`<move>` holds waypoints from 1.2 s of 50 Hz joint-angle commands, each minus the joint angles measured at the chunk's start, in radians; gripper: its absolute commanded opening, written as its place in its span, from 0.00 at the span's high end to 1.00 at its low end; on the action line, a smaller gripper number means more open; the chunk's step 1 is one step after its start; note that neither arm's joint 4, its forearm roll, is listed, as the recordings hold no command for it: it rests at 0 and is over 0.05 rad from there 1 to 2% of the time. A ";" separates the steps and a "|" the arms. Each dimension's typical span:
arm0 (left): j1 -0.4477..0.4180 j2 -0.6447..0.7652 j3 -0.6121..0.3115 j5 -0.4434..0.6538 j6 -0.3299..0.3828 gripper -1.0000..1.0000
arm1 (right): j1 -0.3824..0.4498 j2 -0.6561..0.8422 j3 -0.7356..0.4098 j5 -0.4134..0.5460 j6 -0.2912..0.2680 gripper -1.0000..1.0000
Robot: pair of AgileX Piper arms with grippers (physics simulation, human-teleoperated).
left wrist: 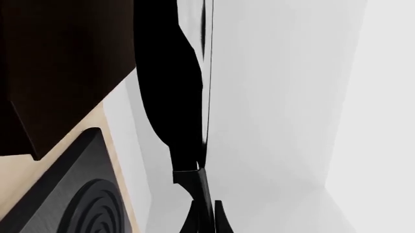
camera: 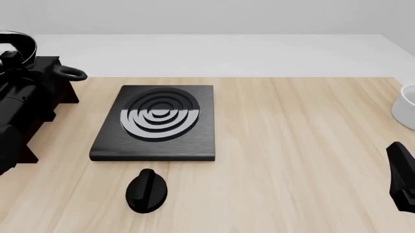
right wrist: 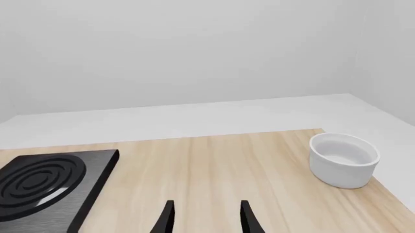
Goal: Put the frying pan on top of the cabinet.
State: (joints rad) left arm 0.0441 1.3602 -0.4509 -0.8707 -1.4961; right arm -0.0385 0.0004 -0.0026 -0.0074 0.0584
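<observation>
Frying pan (camera: 18,42) cut off by frame edge; cabinet (left wrist: 58,63) cropped.

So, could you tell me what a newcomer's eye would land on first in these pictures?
Probably the square black stove plate with its glossy concentric rings, left of centre on the pale wooden table, with a small black knob just in front of it. Next, the dark mass at the far left edge, where the left arm holds the frying pan up; its handle loop pokes out. A white bowl sits at the right edge.
</observation>
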 commanded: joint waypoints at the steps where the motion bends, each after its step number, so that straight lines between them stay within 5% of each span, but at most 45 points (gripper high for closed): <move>1: 0.019 0.021 -0.014 -0.043 -0.002 1.00 | 0.001 0.000 0.001 0.001 -0.005 0.00; 60: 0.100 0.159 -0.007 -0.141 -0.029 1.00 | 0.004 0.000 0.000 0.003 -0.013 0.00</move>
State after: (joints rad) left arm 0.1334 1.5142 -0.4460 -0.9810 -1.5327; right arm -0.0353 0.0003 -0.0022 -0.0043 0.0467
